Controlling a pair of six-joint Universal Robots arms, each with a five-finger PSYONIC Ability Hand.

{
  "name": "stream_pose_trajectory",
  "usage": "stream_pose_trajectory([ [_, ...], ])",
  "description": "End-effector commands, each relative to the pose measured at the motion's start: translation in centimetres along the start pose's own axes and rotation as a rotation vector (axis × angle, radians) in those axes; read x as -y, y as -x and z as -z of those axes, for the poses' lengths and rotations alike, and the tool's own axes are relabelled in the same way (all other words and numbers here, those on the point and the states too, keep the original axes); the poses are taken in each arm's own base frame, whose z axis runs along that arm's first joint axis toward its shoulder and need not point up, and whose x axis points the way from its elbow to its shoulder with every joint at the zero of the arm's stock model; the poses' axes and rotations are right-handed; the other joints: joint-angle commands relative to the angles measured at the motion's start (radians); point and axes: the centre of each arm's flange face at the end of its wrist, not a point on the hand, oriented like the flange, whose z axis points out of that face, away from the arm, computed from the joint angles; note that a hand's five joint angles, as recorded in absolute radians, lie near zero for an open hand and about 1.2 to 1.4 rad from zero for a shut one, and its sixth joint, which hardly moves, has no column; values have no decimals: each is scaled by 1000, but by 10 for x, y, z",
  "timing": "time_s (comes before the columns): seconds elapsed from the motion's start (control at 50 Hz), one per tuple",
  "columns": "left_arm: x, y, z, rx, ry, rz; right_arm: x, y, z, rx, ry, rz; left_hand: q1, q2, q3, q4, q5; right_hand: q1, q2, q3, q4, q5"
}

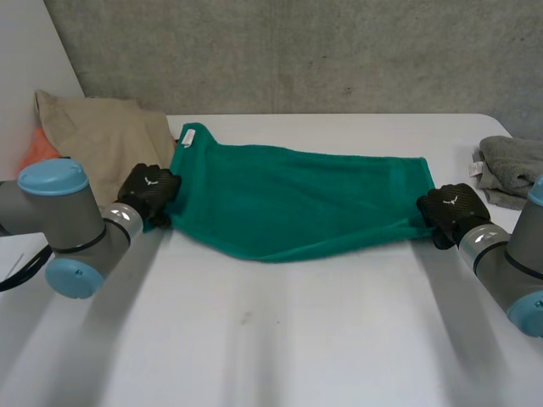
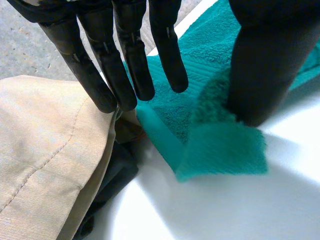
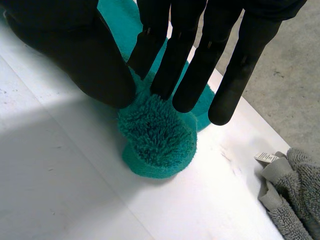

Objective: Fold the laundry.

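A green towel [image 1: 297,199] lies stretched across the table [image 1: 271,339] between my two hands. My left hand [image 1: 148,193] is at its left end. In the left wrist view the fingers [image 2: 125,65] are straight over the towel's edge, and the thumb [image 2: 265,65] rests on a turned-up corner flap [image 2: 222,150], with a gap between thumb and fingers. My right hand [image 1: 454,212] is at the right end. There the thumb [image 3: 85,60] and straight fingers [image 3: 190,65] pinch a bunched corner of the towel [image 3: 157,140].
A beige garment [image 1: 102,140] lies at the back left, beside my left hand [image 2: 45,150], with dark cloth [image 2: 115,175] under it and something orange [image 1: 38,153] behind. A grey towel [image 1: 509,170] sits at the right edge, close to my right hand [image 3: 295,205].
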Motion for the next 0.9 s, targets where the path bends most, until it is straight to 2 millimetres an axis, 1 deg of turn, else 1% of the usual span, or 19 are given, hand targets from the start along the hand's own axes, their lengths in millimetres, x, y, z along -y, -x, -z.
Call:
stream_pose_trajectory([
  [0.02, -2, 1, 2, -1, 12, -2, 1, 0, 0, 1, -1, 1, 648, 648, 650, 652, 661, 271, 222, 205, 198, 206],
  [0.1, 5, 6, 18, 13, 48, 1, 3, -1, 1, 1, -1, 1, 648, 649, 650, 652, 661, 271, 222, 205, 198, 206],
  [0.18, 11, 12, 44, 31, 109, 3, 9, -4, 6, 8, 4, -3, 648, 649, 650, 652, 661, 271, 222, 205, 198, 206],
  [0.2, 13, 12, 57, 27, 137, -1, 13, -6, 10, 17, 15, -4, 648, 649, 650, 652, 661, 271, 222, 205, 198, 206],
  [0.24, 13, 12, 71, 16, 171, -9, 17, -9, 14, 23, 27, -6, 648, 649, 650, 652, 661, 271, 222, 205, 198, 206],
  [0.26, 12, 11, 85, -1, 206, -26, 19, -12, 20, 41, 53, -8, 648, 649, 650, 652, 661, 271, 222, 205, 198, 206],
  [0.32, 9, 8, 106, -29, 256, -44, 20, -11, 31, 105, 113, 11, 648, 649, 650, 652, 661, 271, 222, 205, 198, 206],
  [0.34, 7, 6, 118, -48, 279, -54, 18, -7, 39, 173, 164, 34, 648, 649, 650, 652, 661, 271, 222, 205, 198, 206],
  [0.4, 6, 3, 130, -72, 285, -62, 15, -2, 51, 278, 237, 88, 648, 649, 650, 652, 661, 271, 222, 205, 198, 206],
  [0.42, 6, 1, 133, -84, 274, -66, 13, -3, 56, 326, 271, 123, 648, 649, 650, 652, 661, 85, 35, 19, 12, 20],
  [0.46, 7, 0, 132, -87, 253, -72, 13, -6, 59, 353, 291, 159, 648, 649, 650, 652, 661, -221, -270, -287, -294, -286],
  [0.48, 7, 1, 129, -83, 234, -76, 15, -9, 56, 338, 281, 170, 648, 649, 650, 652, 661, -444, -493, -509, -516, -508],
  [0.5, 8, 2, 126, -78, 225, -80, 15, -9, 54, 333, 278, 166, 648, 649, 650, 652, 661, -475, -524, -541, -547, -539],
  [0.58, 8, 6, 114, -49, 208, -81, 21, -14, 45, 273, 255, 65, 648, 649, 650, 652, 661, -531, -580, -597, -603, -595],
  [0.62, 9, 6, 110, -34, 218, -74, 29, -20, 43, 238, 241, -19, 648, 649, 650, 652, 661, -549, -598, -614, -621, -613],
  [0.68, 11, 5, 108, -20, 235, -62, 43, -32, 44, 193, 217, -112, 648, 649, 650, 652, 661, -551, -601, -617, -624, -616],
  [0.72, 13, 4, 107, -15, 233, -57, 47, -36, 43, 185, 217, -147, 648, 649, 650, 652, 661, -554, -603, -620, -627, -619],
  [0.8, 16, 2, 107, -12, 225, -45, 40, -38, 34, 200, 273, -163, 648, 649, 650, 652, 661, -578, -627, -644, -651, -642],
  [0.9, 20, 0, 106, -18, 213, -43, 30, -38, 24, 217, 348, -80, 648, 649, 650, 652, 661, -578, -627, -644, -651, -642],
])
